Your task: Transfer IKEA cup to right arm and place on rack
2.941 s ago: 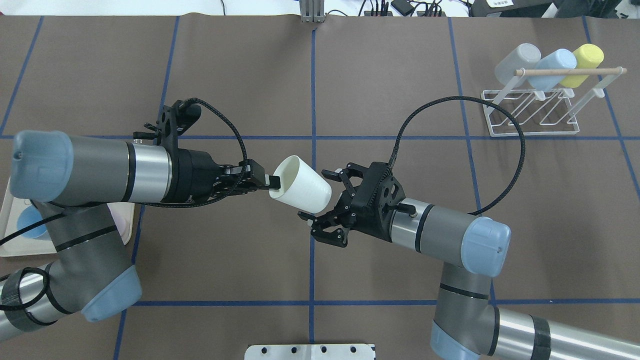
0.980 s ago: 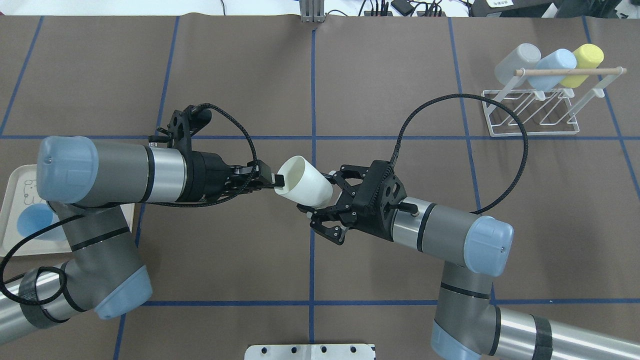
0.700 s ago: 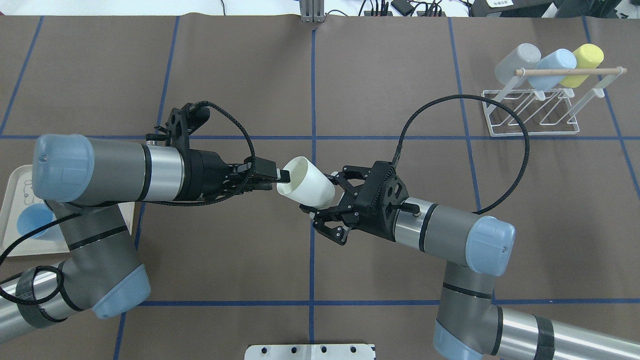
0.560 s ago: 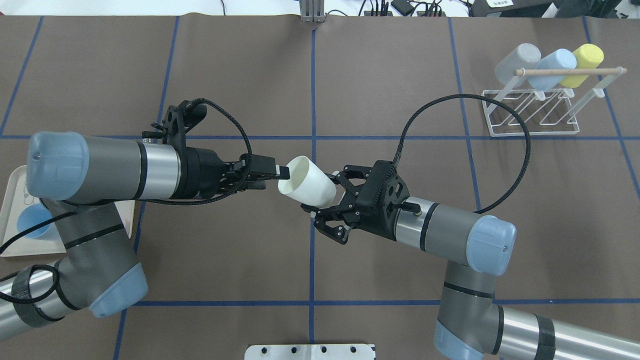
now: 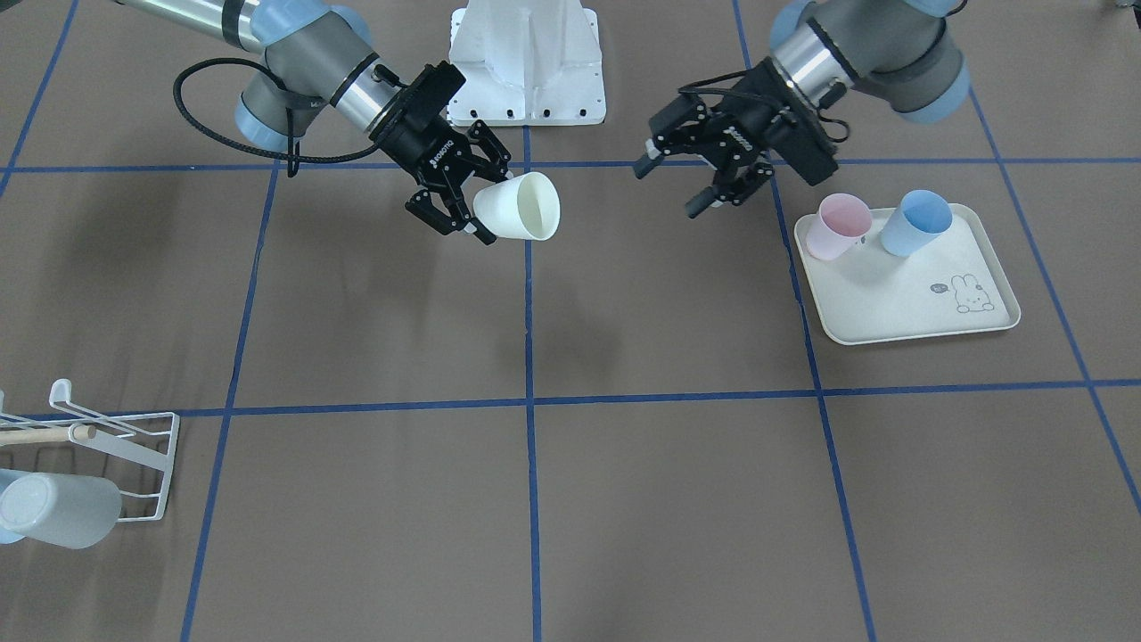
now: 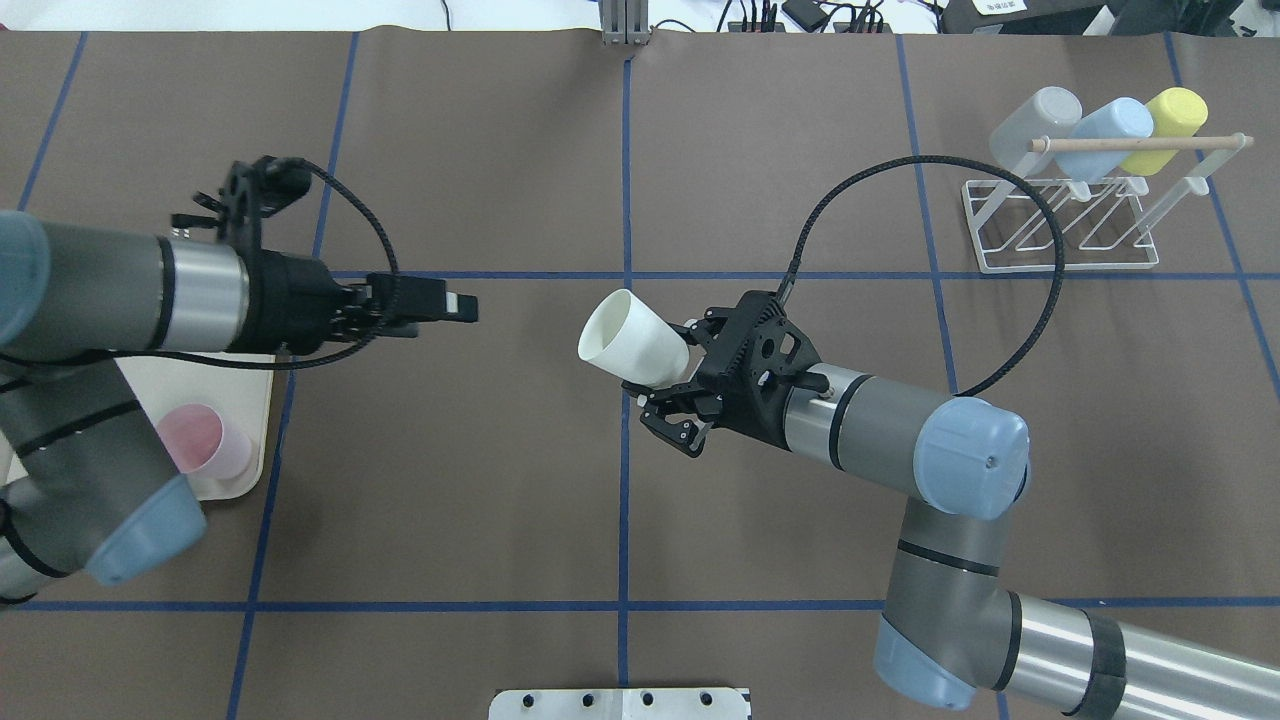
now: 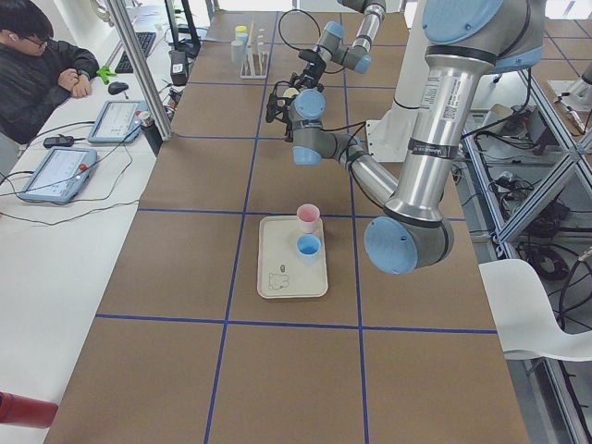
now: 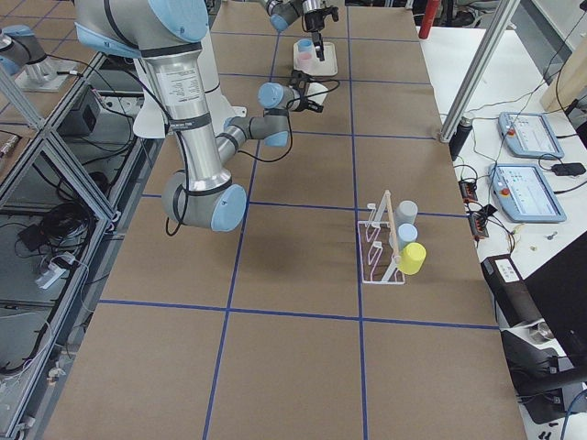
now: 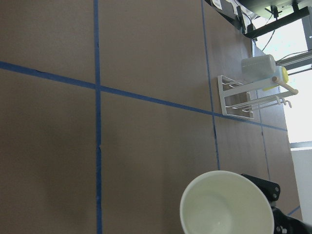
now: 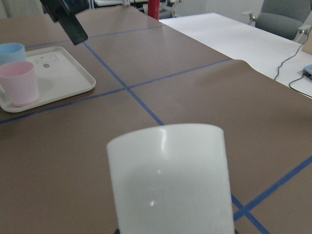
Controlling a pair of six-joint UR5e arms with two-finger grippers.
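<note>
White and plain, the cup (image 6: 635,335) hangs in mid-air over the middle of the table, clamped at its bottom end by the right gripper (image 6: 668,368), one finger on each side of the base. The right arm reaches in low from the robot's right with its elbow bent. Its wrist is angled toward the other arm, so the cup lies tilted with its open mouth turned to the left gripper (image 6: 460,307). That gripper is well apart from the cup, with bare table between them, and its arm stretches almost level across the left side of the table, near the cream tray (image 5: 909,308). From overhead the left gripper is seen edge-on and its jaws are hard to read, but the front-facing camera shows its two fingers (image 5: 709,201) spread wide with nothing between them. The same camera shows a pink cup (image 5: 838,227) and a blue cup (image 5: 914,223) standing on the tray, where overhead only the pink one shows past the arm. The rack (image 6: 1065,266) stands at the far right of the table, well away from the held cup. A grey cup (image 6: 1035,125), a pale blue cup (image 6: 1110,135) and a yellow cup (image 6: 1165,125) hang on its prongs behind the wooden bar (image 6: 1140,144). The left wrist camera looks straight into the white cup's mouth, the rack small beyond it. The right wrist camera sees only the cup's outer wall close up, with the tray past it.
</note>
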